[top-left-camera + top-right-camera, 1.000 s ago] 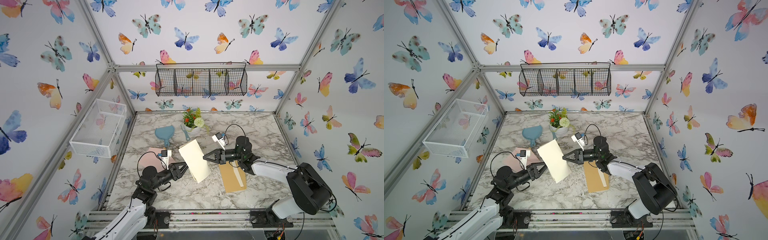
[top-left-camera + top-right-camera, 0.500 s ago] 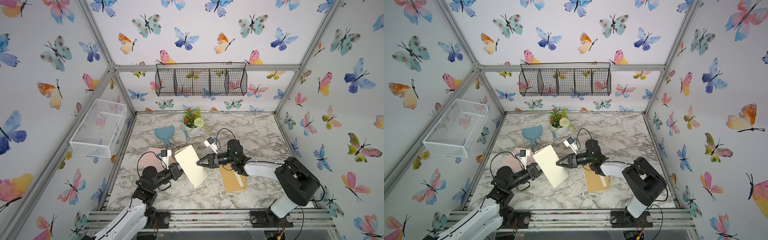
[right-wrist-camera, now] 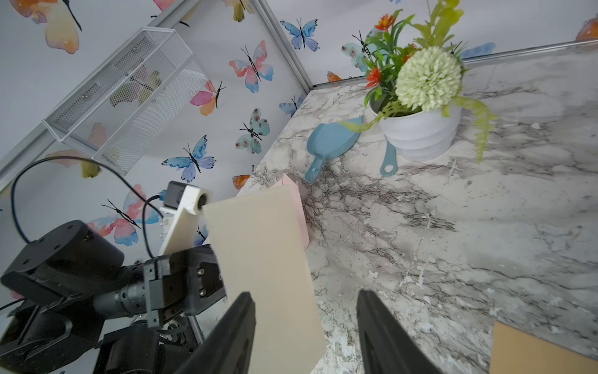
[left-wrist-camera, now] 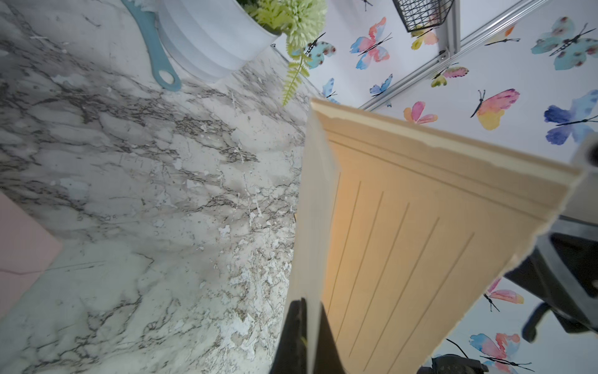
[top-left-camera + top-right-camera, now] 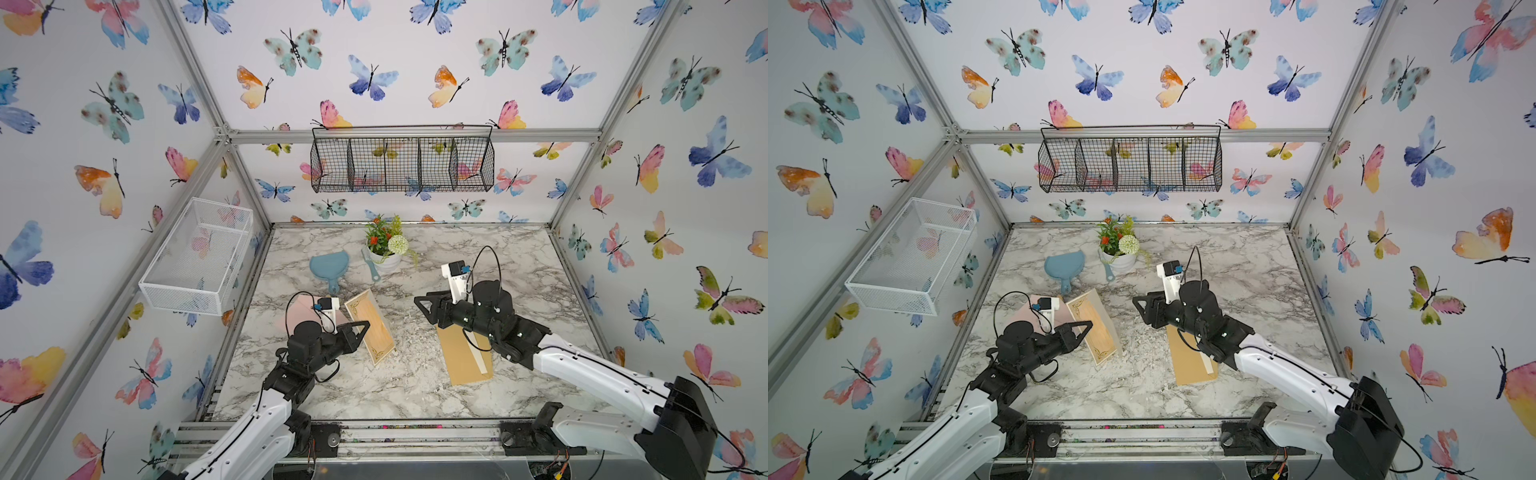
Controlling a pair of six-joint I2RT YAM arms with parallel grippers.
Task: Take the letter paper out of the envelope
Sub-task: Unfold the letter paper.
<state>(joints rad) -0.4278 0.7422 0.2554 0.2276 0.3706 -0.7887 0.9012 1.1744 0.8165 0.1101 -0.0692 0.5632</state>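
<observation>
The letter paper (image 5: 371, 327) (image 5: 1094, 327), a cream folded sheet with an ornate border, stands tilted above the marble table left of centre. My left gripper (image 5: 360, 329) (image 5: 1084, 328) is shut on its near edge. In the left wrist view the two fingers pinch the paper's (image 4: 404, 226) edge at the left gripper (image 4: 309, 306). The brown envelope (image 5: 465, 357) (image 5: 1190, 361) lies flat on the table to the right, partly under my right arm. My right gripper (image 5: 424, 306) (image 5: 1142, 306) (image 3: 304, 301) is open, holds nothing, and faces the paper (image 3: 262, 259) from a short gap away.
A pink sheet (image 5: 297, 311) lies on the table behind my left wrist. A blue dustpan (image 5: 329, 266), a blue brush (image 5: 370, 268) and a white flower pot (image 5: 386, 251) stand at the back. A white mesh basket (image 5: 199, 253) hangs on the left wall, a black wire basket (image 5: 402, 164) on the back wall.
My left gripper closed on the paper. My right gripper let go of it, opened and drew back to the right. The paper now leans lower and further left.
</observation>
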